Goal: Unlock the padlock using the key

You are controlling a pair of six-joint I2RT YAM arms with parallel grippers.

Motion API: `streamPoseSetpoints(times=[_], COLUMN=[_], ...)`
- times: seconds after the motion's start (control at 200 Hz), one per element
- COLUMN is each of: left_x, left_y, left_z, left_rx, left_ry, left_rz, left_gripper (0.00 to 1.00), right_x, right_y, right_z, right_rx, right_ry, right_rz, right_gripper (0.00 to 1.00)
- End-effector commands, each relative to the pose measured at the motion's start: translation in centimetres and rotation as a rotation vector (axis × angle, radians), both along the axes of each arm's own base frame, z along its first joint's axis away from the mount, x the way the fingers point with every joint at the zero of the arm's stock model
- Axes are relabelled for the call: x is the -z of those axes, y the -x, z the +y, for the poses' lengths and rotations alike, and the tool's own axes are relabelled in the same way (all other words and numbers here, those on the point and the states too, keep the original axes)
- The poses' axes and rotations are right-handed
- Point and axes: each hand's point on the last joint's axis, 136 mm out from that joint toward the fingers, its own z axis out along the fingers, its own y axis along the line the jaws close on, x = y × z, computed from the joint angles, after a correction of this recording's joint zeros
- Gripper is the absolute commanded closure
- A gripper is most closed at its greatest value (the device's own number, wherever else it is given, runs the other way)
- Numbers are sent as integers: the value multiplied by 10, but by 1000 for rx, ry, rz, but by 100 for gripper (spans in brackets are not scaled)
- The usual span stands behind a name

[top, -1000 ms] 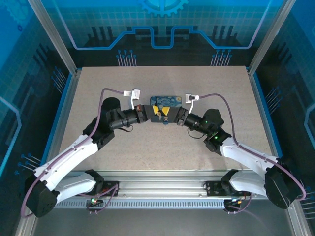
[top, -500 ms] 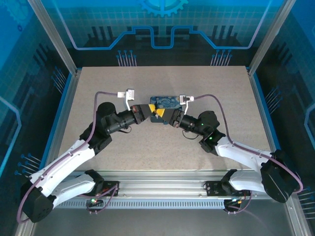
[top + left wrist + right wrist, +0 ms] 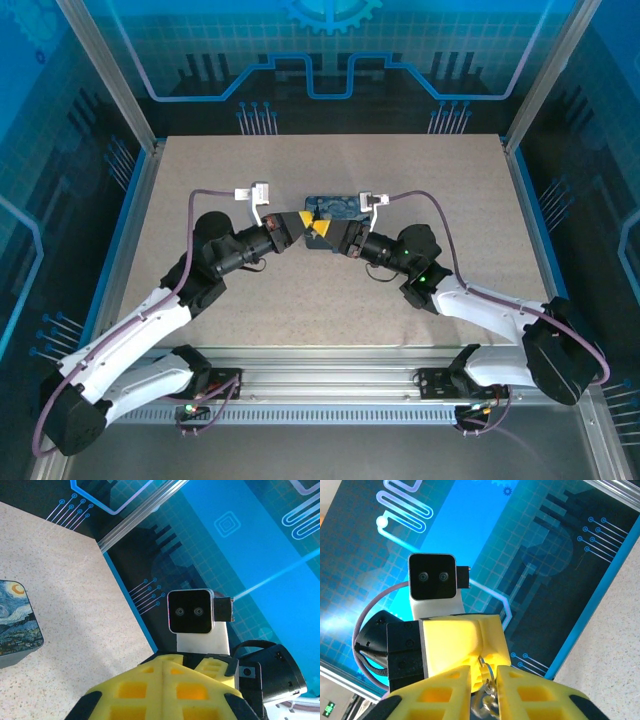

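Meeting tip to tip over the Starry Night tin at worktop centre | left gripper: fingers pressed together, contents hidden | right gripper: closing on ringed metal piece between its fingers, clear of the worktop; key or padlock, cannot tell.

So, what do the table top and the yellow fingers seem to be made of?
Table top: pale, speckled and matt, like stone composite or laminate; the look leaves it open. Yellow fingers: matt plastic, it seems, with a moulded or printed grid of square pockets.
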Motion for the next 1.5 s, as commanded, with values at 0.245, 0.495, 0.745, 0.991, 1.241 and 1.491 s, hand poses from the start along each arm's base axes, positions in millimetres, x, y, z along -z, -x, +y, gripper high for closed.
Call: streamPoseSetpoints(times=[0.245, 0.495, 0.745, 0.991, 1.241, 1.491], left_x=[-11, -12, -8, 1, -4, -5], left_y=[4, 5, 8, 9, 10, 12], left_z=[4, 3, 4, 1, -9, -12], left_rx=[-19, -14, -5, 13, 65, 86], left_ry=[47, 52, 41, 15, 23, 29], left_rz=[-32, -34, -20, 16, 23, 24], left_gripper=[100, 100, 81, 61, 61, 95], right_x=[-24, -24, -19, -14, -5, -2], right_y=[2, 4, 6, 8, 7, 7], right_z=[3, 3, -3, -13, -11, -13], right_rx=[-11, -15, 5, 40, 32, 45], right_ry=[-55, -57, -10, 53, 110, 139], right_rz=[-57, -66, -91, -116, -109, -117], right_gripper=[86, 100, 100, 100, 100, 100])
